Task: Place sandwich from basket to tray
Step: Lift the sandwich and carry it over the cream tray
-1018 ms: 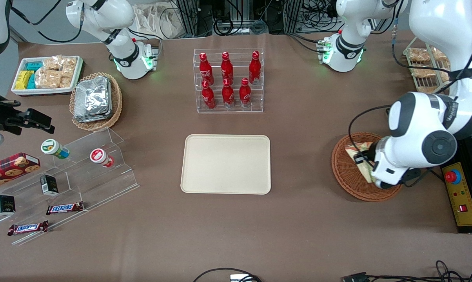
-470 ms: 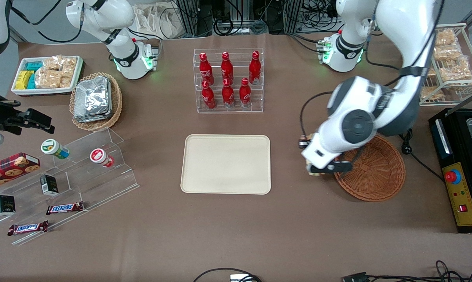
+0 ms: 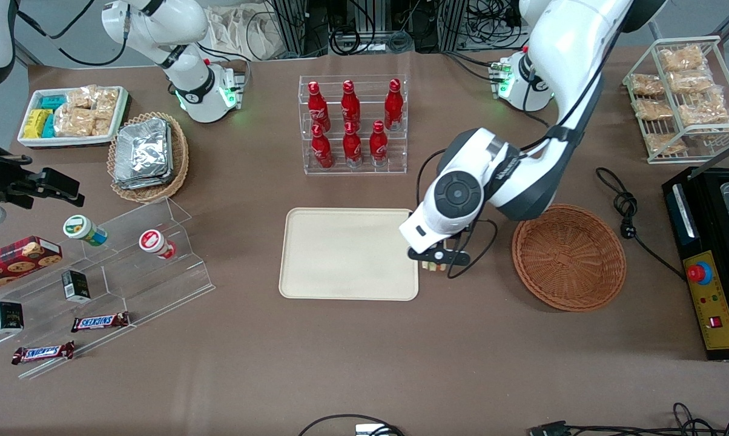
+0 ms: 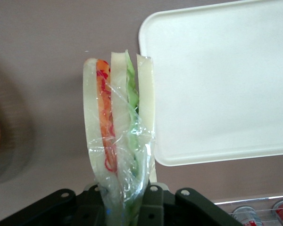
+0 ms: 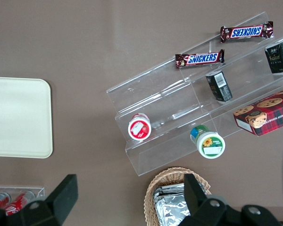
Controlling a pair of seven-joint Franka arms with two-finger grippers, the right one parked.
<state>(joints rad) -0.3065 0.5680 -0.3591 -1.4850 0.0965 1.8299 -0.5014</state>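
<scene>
Gripping the sandwich (image 4: 119, 136), gripper (image 4: 125, 207) overhangs tray (image 4: 217, 84).

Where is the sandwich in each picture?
Front view: the sandwich peeks out under the gripper, just off the tray edge.
Left wrist view: sandwich upright in the gripper.
Right wrist view: not in it.
Shared landmark: the tray.

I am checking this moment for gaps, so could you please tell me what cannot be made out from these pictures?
- Front view: the sandwich is almost wholly hidden under the left arm's wrist, at the tray's edge nearest the basket.
- Front view: the end effector is covered by the same wrist.
- Left wrist view: the sandwich's gripped end and the fingertips are hidden by plastic wrap and the camera mount.
</scene>
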